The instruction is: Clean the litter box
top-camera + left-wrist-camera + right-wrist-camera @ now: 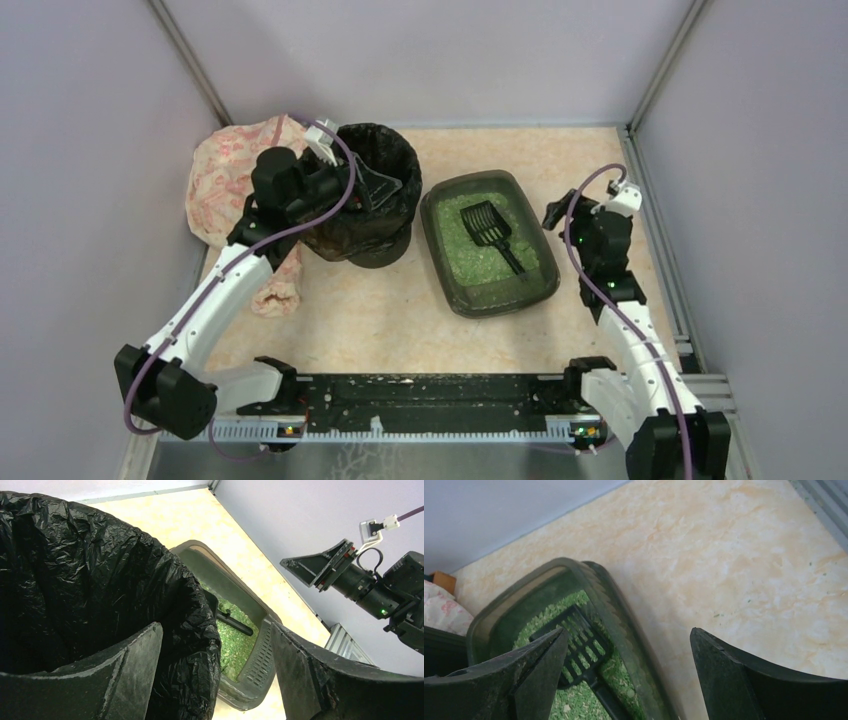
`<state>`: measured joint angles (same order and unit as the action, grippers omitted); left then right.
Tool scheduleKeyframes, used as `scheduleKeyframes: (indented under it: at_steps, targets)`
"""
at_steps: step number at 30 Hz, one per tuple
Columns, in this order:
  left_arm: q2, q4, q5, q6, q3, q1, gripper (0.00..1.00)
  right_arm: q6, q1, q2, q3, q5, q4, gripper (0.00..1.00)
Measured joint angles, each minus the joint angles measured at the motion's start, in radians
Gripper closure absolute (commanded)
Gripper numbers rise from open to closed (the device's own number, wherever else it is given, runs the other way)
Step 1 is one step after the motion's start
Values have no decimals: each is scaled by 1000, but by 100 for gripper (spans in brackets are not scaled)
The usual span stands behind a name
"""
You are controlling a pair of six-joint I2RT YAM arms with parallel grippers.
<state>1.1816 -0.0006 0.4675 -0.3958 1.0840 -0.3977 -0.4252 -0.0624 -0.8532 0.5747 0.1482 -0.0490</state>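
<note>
in the litter box (497, 303), a scoop (488, 227); sack (222, 180) print unreadable.

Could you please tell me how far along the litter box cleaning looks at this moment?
Done: nothing I can confirm; the bag-lined bin looks dark inside. In hand: nothing; the scoop lies on the green litter in the litter box, the right claw open beside the box, the left claw open astride the bin's rim. Left: probably picking up the scoop and sifting, if waste remains.
</note>
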Motion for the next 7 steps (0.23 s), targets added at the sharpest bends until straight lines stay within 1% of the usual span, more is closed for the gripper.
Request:
scheduleKeyframes:
  at_steps: [7]
  targets:
    - [5, -20, -32, 1, 0, 0, 14, -13, 0, 2, -44, -51, 19, 9]
